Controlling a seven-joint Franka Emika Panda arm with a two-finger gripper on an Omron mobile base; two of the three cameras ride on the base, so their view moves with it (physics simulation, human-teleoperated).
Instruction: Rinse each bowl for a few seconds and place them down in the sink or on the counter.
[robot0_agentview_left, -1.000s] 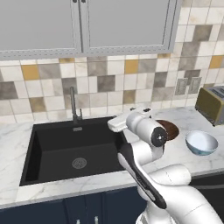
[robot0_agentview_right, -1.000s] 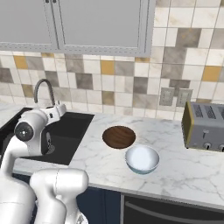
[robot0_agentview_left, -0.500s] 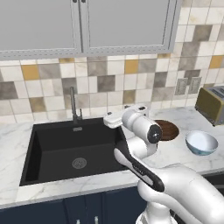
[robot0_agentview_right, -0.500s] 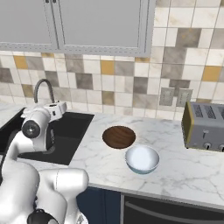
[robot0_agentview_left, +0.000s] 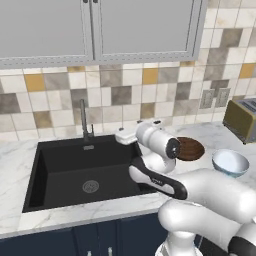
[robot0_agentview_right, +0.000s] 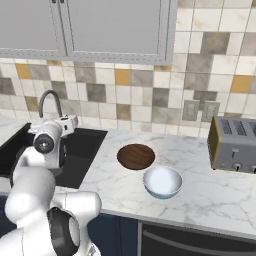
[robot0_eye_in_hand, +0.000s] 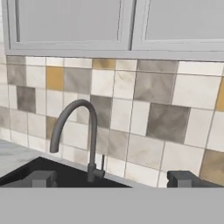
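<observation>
Both bowls, brown (robot0_agentview_right: 135, 156) and white (robot0_agentview_right: 162, 181), unmoved on my counter (robot0_agentview_right: 210, 192); gripper (robot0_eye_in_hand: 111, 178) wide, empty, has swung toward faucet (robot0_eye_in_hand: 78, 135).

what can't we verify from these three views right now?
- Dark brown bowl: in the left base view the arm covers its left edge.
- Sink: in the right base view the arm hides most of the basin, drain included.
- Toaster: cut off by the right edge of the left base view.
- Gripper: hand view shows just the tips, spread apart.
</observation>
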